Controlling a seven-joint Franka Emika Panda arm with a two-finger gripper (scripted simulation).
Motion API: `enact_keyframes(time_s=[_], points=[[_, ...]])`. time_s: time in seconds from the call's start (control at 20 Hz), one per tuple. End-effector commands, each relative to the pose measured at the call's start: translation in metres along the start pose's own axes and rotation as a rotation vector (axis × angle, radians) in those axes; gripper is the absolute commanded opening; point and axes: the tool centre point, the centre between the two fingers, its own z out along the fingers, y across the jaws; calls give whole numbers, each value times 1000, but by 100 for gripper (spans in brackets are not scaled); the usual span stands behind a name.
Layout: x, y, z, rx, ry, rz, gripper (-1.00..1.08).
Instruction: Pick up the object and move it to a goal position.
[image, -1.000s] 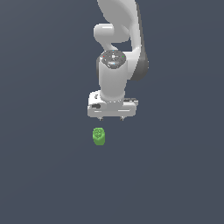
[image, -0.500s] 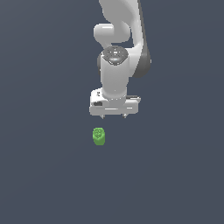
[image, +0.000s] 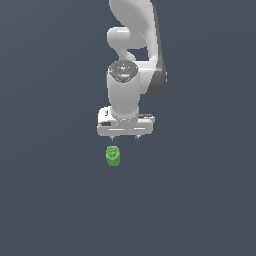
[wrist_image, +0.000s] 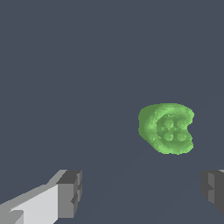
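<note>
The object (image: 113, 156) is a small bright green stubby lump with a knobbly top, standing upright on the dark grey floor. In the wrist view the object (wrist_image: 167, 128) shows its dotted top. My white gripper (image: 125, 136) hangs above and slightly toward the exterior view's right of it, not touching it. The gripper (wrist_image: 142, 192) is open, with a wide gap between its dark fingertips (wrist_image: 70, 193) and nothing between them.
The white arm (image: 131, 65) rises behind the gripper toward the top of the exterior view. A plain dark grey surface (image: 200, 200) lies all around; no goal marker shows.
The gripper has dropped a little lower and shifted slightly toward the green object. The object has not moved.
</note>
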Motion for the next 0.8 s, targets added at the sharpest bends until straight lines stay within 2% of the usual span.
enact_keyframes(time_s=[0.0, 0.4, 0.75], points=[[6, 13, 9, 0, 2, 4, 100], [21, 53, 37, -2, 12, 13, 100], [22, 59, 42, -2, 12, 15, 100]])
